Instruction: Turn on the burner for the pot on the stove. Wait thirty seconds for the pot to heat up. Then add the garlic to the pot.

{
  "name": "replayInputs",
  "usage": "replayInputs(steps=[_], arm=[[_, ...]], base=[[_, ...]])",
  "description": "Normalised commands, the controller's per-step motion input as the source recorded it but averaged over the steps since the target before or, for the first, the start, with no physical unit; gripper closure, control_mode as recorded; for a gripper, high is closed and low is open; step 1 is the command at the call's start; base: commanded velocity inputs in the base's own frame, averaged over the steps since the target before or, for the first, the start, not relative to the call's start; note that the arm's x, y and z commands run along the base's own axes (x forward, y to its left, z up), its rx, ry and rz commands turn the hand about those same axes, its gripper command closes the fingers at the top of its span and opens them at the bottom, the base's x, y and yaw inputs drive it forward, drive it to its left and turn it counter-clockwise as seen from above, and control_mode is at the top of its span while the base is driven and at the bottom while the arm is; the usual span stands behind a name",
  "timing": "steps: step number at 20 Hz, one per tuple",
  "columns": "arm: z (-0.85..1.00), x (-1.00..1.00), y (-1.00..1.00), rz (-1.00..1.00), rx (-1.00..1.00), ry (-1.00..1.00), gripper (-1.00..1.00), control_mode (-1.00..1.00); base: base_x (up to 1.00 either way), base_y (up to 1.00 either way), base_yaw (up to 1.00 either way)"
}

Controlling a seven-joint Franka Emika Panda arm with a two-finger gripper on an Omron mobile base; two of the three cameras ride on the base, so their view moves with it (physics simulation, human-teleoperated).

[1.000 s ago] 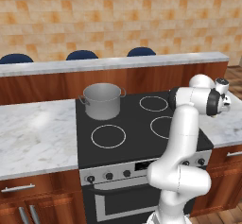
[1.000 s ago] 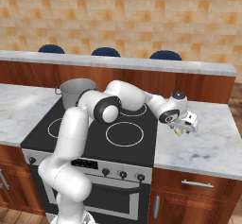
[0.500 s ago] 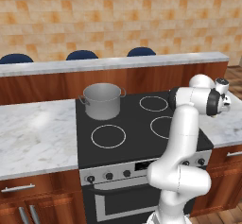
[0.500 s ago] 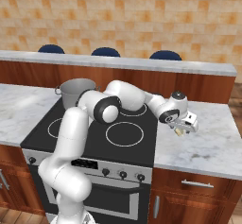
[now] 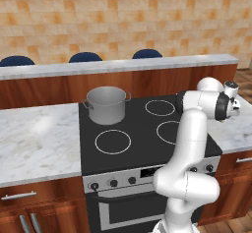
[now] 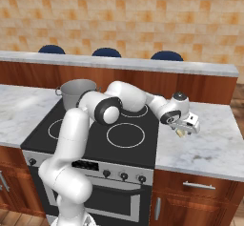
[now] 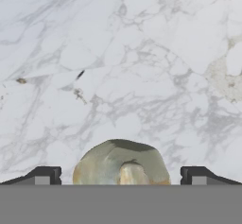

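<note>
The wide grey brushed-metal pot sits on the back left ring of the black glass stove, its inside looking bare. Over the white marble counter to the right, the gripper hangs spread wide around the small pale roundish garlic, which the hand view shows lying between the fingertips.

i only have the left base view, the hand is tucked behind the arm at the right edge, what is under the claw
Observer: The garlic, lying on the marble counter right of the stove.
Operator: claw open or shut
Observer: Open; in the hand view the claw has one fingertip on each side of the bulb, with gaps.
Operator: any burner glowing red near the pot
Observer: No red shows; the pot stands on the back left ring.
</note>
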Motion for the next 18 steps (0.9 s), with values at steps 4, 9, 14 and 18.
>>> replayInputs(steps=[4,9,14,18], arm=[[0.00,0.00,0.00,0.00,0.00,0.00,-1.00,-1.00],[0.00,0.00,0.00,0.00,0.00,0.00,-1.00,-1.00],[0.00,0.00,0.00,0.00,0.00,0.00,-1.00,-1.00],[0.00,0.00,0.00,0.00,0.00,0.00,-1.00,-1.00]], base=[[0.00,0.00,0.00],[0.00,0.00,0.00],[0.00,0.00,0.00],[0.00,0.00,0.00]])
